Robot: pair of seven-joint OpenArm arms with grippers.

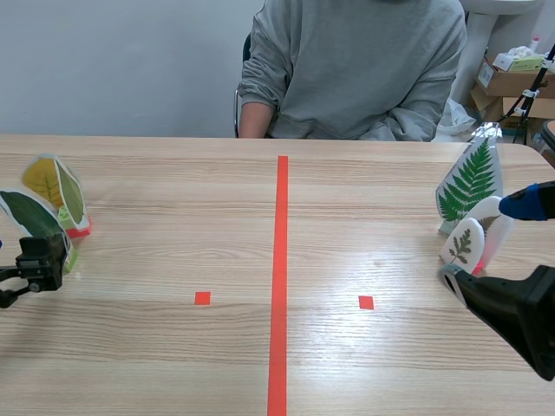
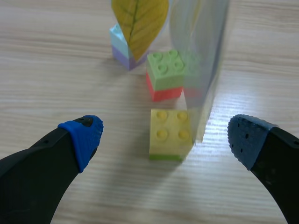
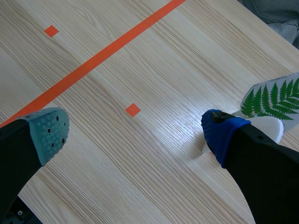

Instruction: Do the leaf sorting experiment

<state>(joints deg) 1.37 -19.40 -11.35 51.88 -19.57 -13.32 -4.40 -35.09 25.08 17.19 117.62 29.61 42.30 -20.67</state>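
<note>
Both my grippers are open, and the leaf cards stand at the two ends of the bench (image 1: 173, 364).

My left gripper (image 2: 166, 136) is spread wide, with a yellow block (image 2: 170, 133) between its fingers, apart from both. A clear card, seen from its edge, stands at this block. A green-on-red block (image 2: 163, 74) and a yellow leaf card (image 2: 140, 23) are just ahead. My right gripper (image 3: 133, 134) is also spread, over the bench. The fern card (image 3: 273, 100) and a small white sprig card (image 1: 462, 245) are just beside its blue-padded finger. A person (image 1: 355, 61) in grey sits across.
</note>
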